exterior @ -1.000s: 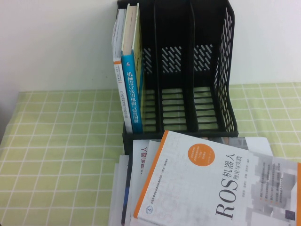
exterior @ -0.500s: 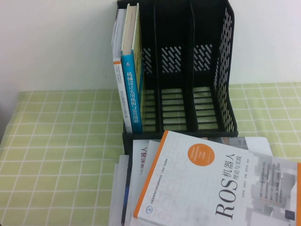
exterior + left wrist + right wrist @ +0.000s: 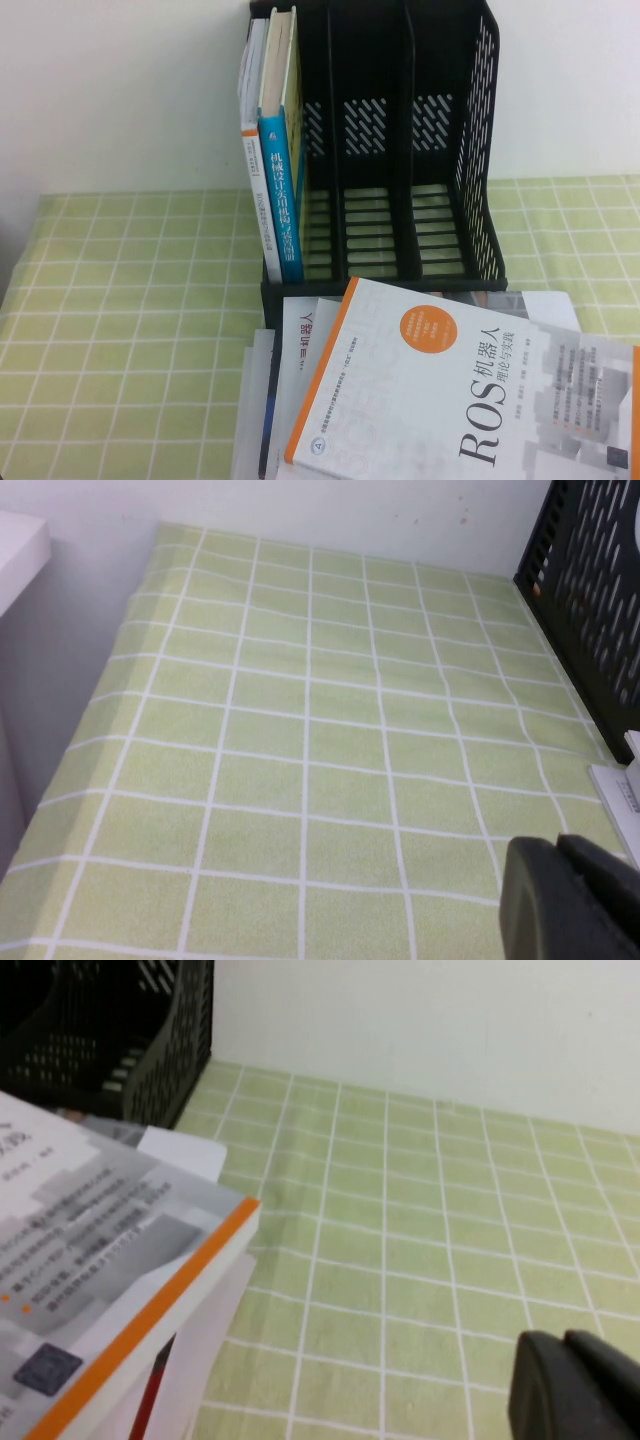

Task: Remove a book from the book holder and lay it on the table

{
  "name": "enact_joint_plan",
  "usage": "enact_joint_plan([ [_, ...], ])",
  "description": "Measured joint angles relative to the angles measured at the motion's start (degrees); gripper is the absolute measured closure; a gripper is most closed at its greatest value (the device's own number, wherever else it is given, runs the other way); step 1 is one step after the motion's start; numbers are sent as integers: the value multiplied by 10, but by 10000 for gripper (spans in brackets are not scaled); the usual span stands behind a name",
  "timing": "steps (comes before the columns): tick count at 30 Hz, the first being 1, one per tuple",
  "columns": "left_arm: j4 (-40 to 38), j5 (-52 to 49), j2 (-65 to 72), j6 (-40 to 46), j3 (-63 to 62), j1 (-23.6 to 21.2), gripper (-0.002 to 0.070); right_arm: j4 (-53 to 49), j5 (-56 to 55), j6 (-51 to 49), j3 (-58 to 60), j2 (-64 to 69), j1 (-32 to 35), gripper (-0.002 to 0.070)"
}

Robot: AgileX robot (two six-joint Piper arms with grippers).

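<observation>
The white ROS book [image 3: 450,400] with its orange spine edge lies flat on top of a stack of books on the table [image 3: 130,330], in front of the black book holder [image 3: 400,150]. It also shows in the right wrist view [image 3: 100,1280]. The holder's left slot holds a blue-spined book [image 3: 278,200] and a white book upright; its other slots are empty. Neither gripper shows in the high view. My left gripper [image 3: 560,880] is shut and empty over the cloth left of the holder. My right gripper [image 3: 565,1375] is shut and empty over the cloth right of the stack.
Several other books [image 3: 290,380] lie under the ROS book at the table's front. The holder's perforated side [image 3: 600,590] stands near the left gripper. A white wall runs behind the table. Open green cloth lies left and right of the holder.
</observation>
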State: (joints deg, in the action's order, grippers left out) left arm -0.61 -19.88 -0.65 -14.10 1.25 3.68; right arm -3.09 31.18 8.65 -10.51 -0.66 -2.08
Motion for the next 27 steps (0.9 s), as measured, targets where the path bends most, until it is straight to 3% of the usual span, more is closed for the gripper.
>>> enact_joint_plan([
  [9,0,0,0,1,0,0,678,15,-113,-1,106,0,4,678],
  [27,1,0,0,0,0,0,678,31,-98,30,118,0,55,678],
])
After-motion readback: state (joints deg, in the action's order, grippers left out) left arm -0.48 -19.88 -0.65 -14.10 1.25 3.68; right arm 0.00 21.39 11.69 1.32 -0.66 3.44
